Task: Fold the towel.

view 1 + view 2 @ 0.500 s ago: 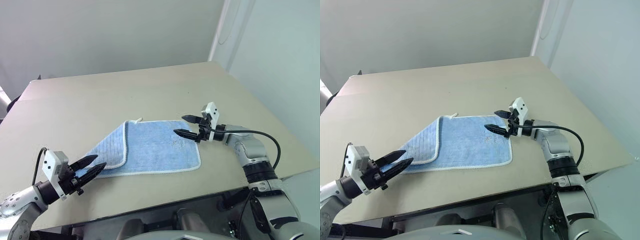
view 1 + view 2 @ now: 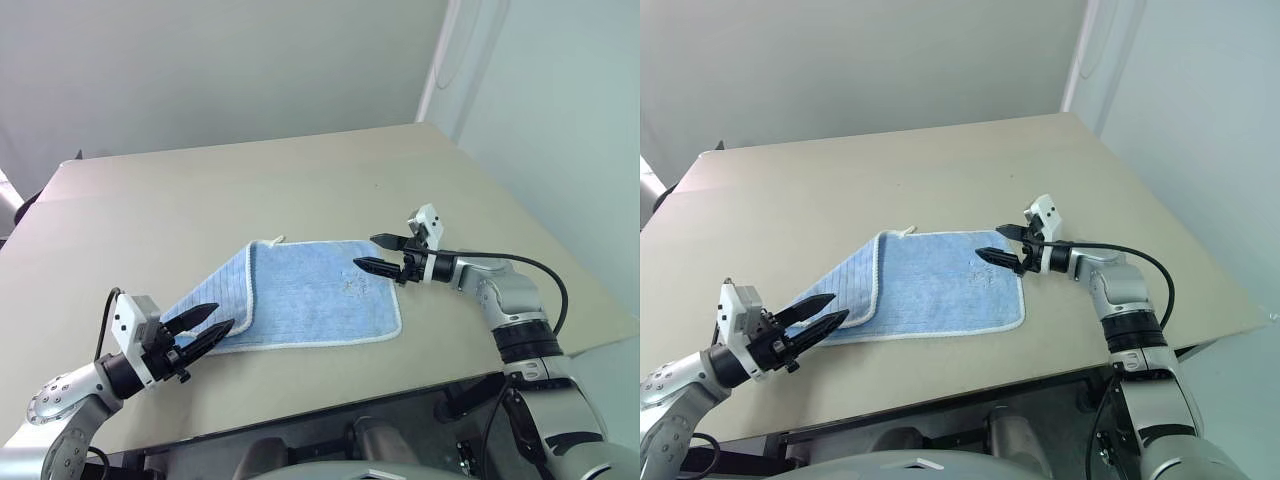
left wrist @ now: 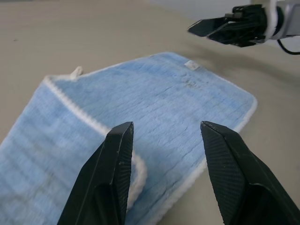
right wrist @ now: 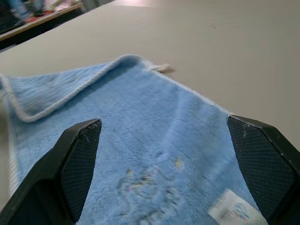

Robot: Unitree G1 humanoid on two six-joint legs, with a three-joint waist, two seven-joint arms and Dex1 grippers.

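Since half second ago, left gripper (image 2: pixel 208 328) moved in toward towel (image 2: pixel 310 295), tips now at its near left folded corner; fingers (image 3: pixel 114 173) apart, holding nothing. Towel lies on desk (image 2: pixel 300 190), left part folded over. Farther right, right gripper (image 2: pixel 384 254) hovers at towel's right edge, fingers wide apart, empty.

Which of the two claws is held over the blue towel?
The right gripper, open above the towel's far edge; the left gripper stops at its near folded corner.
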